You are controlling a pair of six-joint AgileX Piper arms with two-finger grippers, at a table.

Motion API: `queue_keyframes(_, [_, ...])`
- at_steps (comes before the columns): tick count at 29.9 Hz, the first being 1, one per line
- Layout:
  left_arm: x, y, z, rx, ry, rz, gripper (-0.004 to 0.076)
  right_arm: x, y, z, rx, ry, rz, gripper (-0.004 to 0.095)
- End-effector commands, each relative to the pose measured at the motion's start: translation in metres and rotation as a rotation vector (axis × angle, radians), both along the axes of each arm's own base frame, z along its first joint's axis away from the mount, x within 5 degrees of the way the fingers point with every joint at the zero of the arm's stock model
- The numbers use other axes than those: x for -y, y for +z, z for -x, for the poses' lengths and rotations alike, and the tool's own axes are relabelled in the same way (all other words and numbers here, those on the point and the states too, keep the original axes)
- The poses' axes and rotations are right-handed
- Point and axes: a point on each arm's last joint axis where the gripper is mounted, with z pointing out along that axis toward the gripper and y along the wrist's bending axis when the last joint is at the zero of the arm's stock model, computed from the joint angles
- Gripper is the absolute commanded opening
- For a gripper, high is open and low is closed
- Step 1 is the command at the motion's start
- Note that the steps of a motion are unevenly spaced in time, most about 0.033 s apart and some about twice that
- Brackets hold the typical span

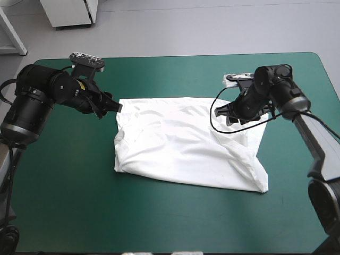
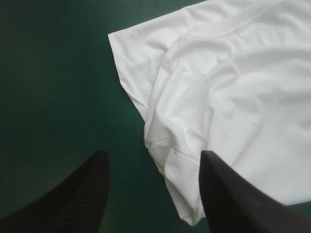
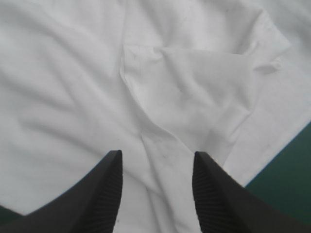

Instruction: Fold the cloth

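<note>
Left pincer (image 2: 154, 154), right pincer (image 3: 156, 153), both spread, at rumpled half-folded white T-shirt (image 1: 186, 143).

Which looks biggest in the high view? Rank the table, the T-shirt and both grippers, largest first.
1. The table, teal-green, fills most of the view.
2. The T-shirt, spread across its middle.
3. The left gripper and right gripper: both small and look alike, so no ranking between them.
</note>
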Motion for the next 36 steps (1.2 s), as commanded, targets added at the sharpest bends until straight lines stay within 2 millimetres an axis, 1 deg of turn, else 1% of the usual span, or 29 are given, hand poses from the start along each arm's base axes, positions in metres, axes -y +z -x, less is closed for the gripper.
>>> queue_keyframes(1, [-0.002, 0.013, 0.013, 0.007, 0.040, 0.044, 0.0401, 0.013, 0.050, 0.041, 0.121, -0.018, -0.018, 0.0439])
queue_keyframes(5, [-0.001, 0.001, 0.012, -0.044, 0.073, 0.058, 0.0401, 0.026, 0.054, 0.076, 0.134, -0.046, 0.010, 0.0435])
queue_keyframes(7, [-0.002, -0.011, 0.014, -0.087, 0.083, 0.050, 0.0401, 0.033, 0.051, 0.096, 0.131, -0.069, 0.030, 0.0435])
queue_keyframes(9, [-0.003, -0.025, 0.017, -0.135, 0.095, 0.038, 0.0401, 0.041, 0.049, 0.116, 0.135, -0.103, 0.041, 0.0435])
queue_keyframes(11, [-0.004, -0.044, 0.021, -0.197, 0.111, 0.021, 0.0402, 0.046, 0.046, 0.134, 0.135, -0.129, 0.038, 0.0435])
queue_keyframes(14, [-0.004, -0.074, 0.023, -0.276, 0.120, 0.003, 0.0402, 0.051, 0.043, 0.153, 0.140, -0.147, 0.029, 0.0432])
queue_keyframes(16, [-0.001, -0.092, 0.023, -0.317, 0.118, 0.019, 0.0402, 0.053, 0.044, 0.159, 0.148, -0.161, 0.020, 0.0432])
queue_keyframes(18, [0.003, -0.108, 0.024, -0.355, 0.116, 0.058, 0.0402, 0.054, 0.045, 0.162, 0.156, -0.169, 0.020, 0.0432])
queue_keyframes(21, [0.009, -0.123, 0.022, -0.380, 0.106, 0.098, 0.0402, 0.055, 0.046, 0.163, 0.159, -0.174, 0.016, 0.0426])
queue_keyframes(25, [0.022, -0.136, 0.017, -0.379, 0.060, 0.050, 0.0402, 0.054, 0.046, 0.163, 0.159, -0.174, 0.015, 0.0410])
queue_keyframes(28, [0.029, -0.149, 0.012, -0.399, 0.072, -0.002, 0.0401, 0.054, 0.046, 0.163, 0.159, -0.174, 0.015, 0.0404])
queue_keyframes(31, [0.031, -0.163, 0.005, -0.434, 0.099, -0.035, 0.0401, 0.054, 0.046, 0.163, 0.159, -0.173, 0.013, 0.0400])
queue_keyframes(36, [0.032, -0.177, -0.001, -0.470, 0.123, -0.066, 0.0401, 0.054, 0.046, 0.163, 0.159, -0.174, 0.014, 0.0400])
